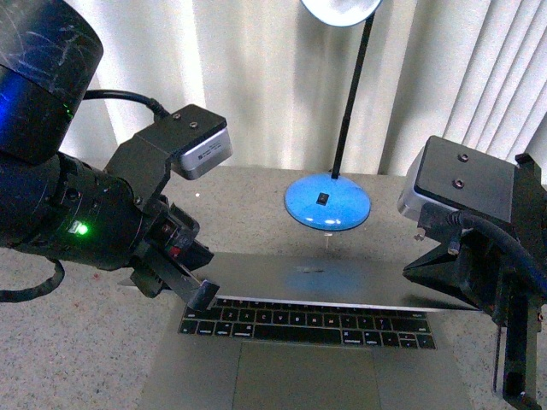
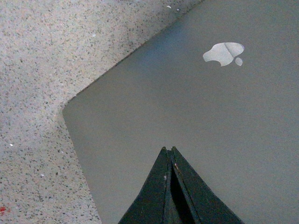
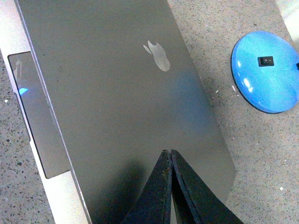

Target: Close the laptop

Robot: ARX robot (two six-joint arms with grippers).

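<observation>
Front frame, lower centre: laptop (image 1: 301,376), lid (image 1: 342,286) tilted low over keyboard (image 1: 308,325); left gripper (image 2: 168,150) at lid's left end and right gripper (image 3: 167,152) at its right end, the 2 pairs of fingers pressed together, empty, tips against lid's outer face.

Laptop (image 1: 308,376) front edge cut off; lamp head (image 1: 340,10) cropped.

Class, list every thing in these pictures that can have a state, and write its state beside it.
laptop: partly closed, lid tilted low over the keyboard, not shut.
left gripper: jaws shut, tip at the lid's back.
right gripper: jaws shut, tip at the lid's back.
desk lamp: upright; lit or not, cannot tell.
</observation>
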